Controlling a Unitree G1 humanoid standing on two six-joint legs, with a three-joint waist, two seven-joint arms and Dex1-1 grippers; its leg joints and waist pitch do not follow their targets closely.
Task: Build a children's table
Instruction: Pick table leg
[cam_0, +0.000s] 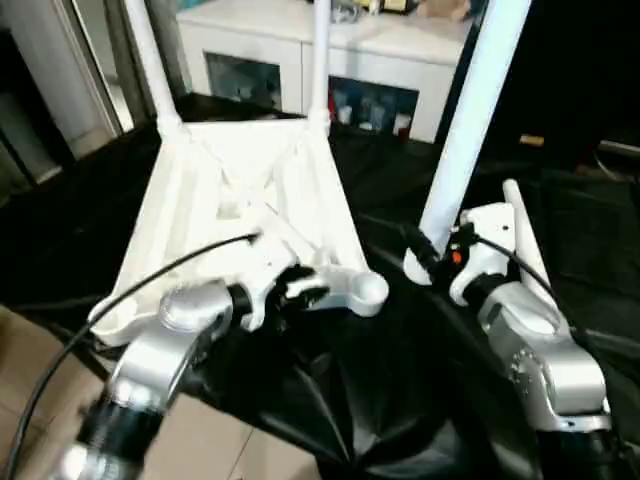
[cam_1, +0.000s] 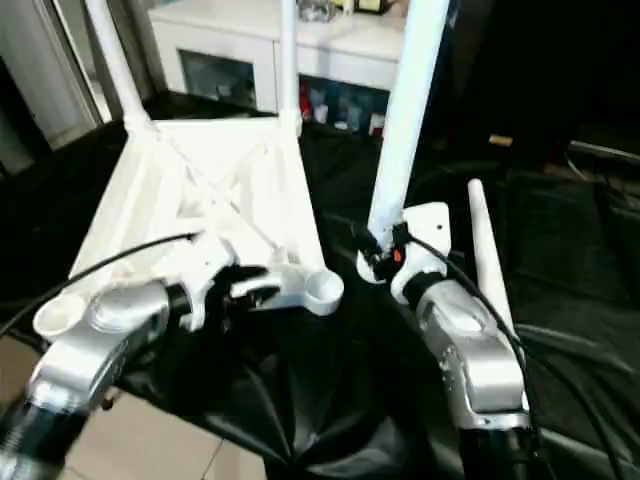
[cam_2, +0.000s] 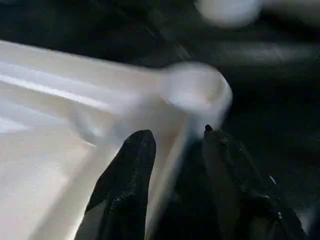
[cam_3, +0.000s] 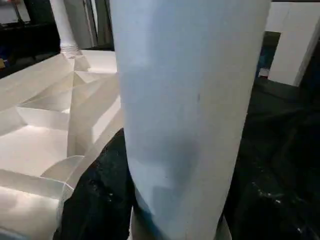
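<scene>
- The tabletop (cam_0: 240, 215) lies ribbed side up on the black-draped bench (cam_0: 330, 400), with 2 legs (cam_0: 150, 60) standing in its far sockets.
- The left end effector (cam_2: 172, 187) straddles the tabletop's near rim, its fingers set either side of it beside the empty corner socket (cam_0: 365, 290), probably steadying it.
- The right end effector (cam_1: 375, 262) is clamped on a 3rd leg (cam_0: 470, 120), held nearly upright just beside that socket.
- A 4th leg (cam_0: 525, 235) lies behind the right arm; a white cabinet (cam_0: 350, 60) stands beyond.
</scene>
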